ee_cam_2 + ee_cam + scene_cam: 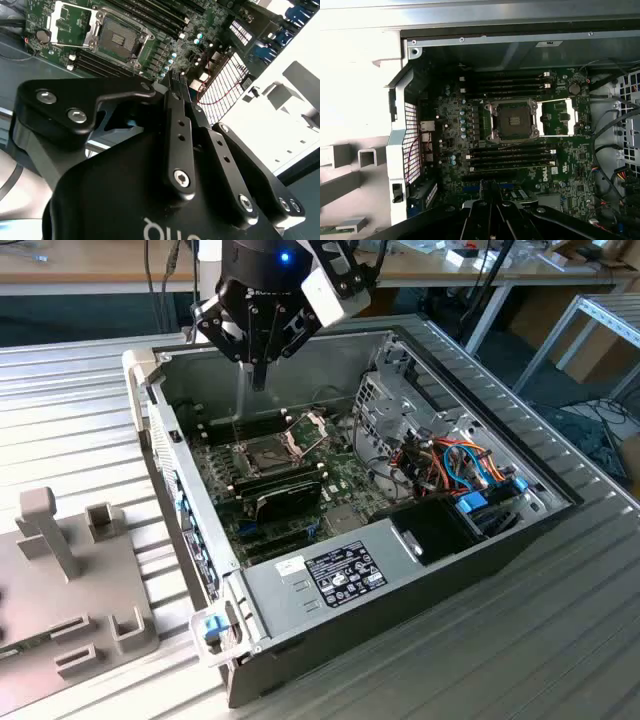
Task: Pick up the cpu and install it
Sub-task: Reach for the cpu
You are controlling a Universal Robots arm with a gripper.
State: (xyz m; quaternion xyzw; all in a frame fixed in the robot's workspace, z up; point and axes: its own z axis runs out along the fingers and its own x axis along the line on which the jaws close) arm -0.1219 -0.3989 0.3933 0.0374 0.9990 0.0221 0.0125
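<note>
Above the open grey metal computer case (345, 360) and its green motherboard (450, 125) hangs the black gripper (258, 380). Its fingers are pinched shut on nothing, apart from the open silver-framed square socket (512, 120).

I saw my gripper (177, 83), fingers (176, 125) pressed together, hanging above the motherboard (169, 49), near its open socket (120, 39) (hinged frame (70, 20) flipped back beside it).

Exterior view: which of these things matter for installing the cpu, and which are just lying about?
For the job: gripper, above the open case; open socket; motherboard.
Lying about: grey fixture; power supply; coloured cables.
</note>
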